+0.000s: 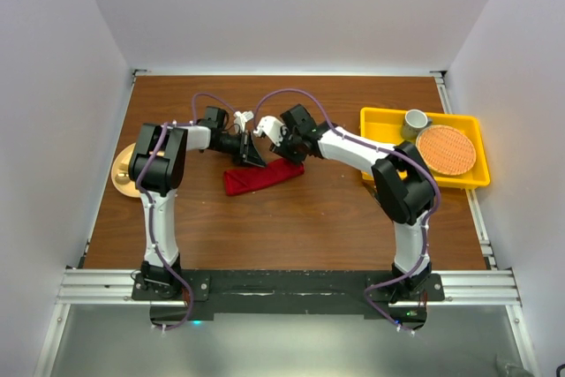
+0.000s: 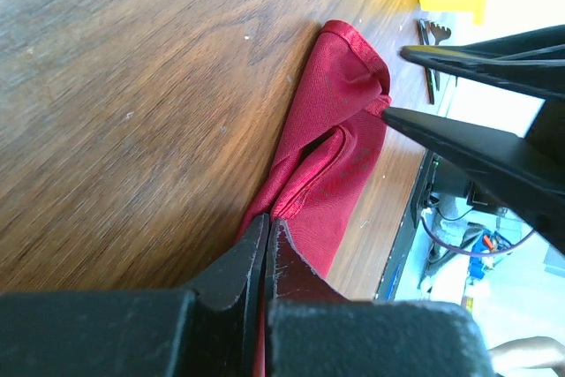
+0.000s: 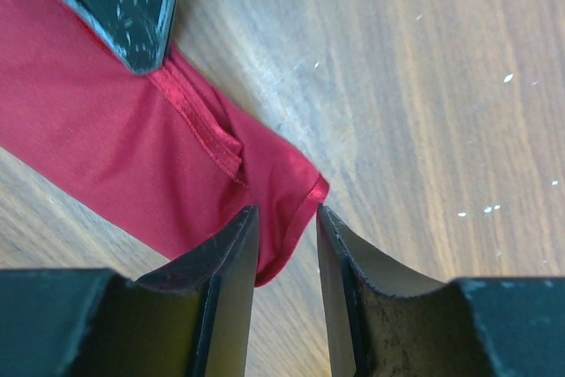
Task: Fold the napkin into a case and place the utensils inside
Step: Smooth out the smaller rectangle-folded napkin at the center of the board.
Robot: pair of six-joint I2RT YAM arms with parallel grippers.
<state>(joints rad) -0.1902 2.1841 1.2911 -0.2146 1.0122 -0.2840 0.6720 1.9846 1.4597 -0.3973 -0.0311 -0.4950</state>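
The deep-red napkin (image 1: pixel 265 178) lies on the wooden table, folded into a narrow strip like a case. My left gripper (image 1: pixel 251 156) is shut on the napkin's folded edge; the left wrist view shows fabric (image 2: pixel 344 103) pinched between the closed jaws (image 2: pixel 267 225). My right gripper (image 1: pixel 275 144) is open. Its jaws (image 3: pixel 287 218) straddle the hemmed corner of the napkin (image 3: pixel 106 156) without closing on it. Slim dark utensils (image 2: pixel 431 41), one with tines, lie on the table beyond the napkin near the yellow tray. In the top view the utensils are hidden by the right arm.
A yellow tray (image 1: pixel 380 114) at the right holds a cup (image 1: pixel 415 121) and a round orange woven mat (image 1: pixel 446 149). A gold round plate (image 1: pixel 122 179) lies at the left edge beside the left arm. White walls enclose the table.
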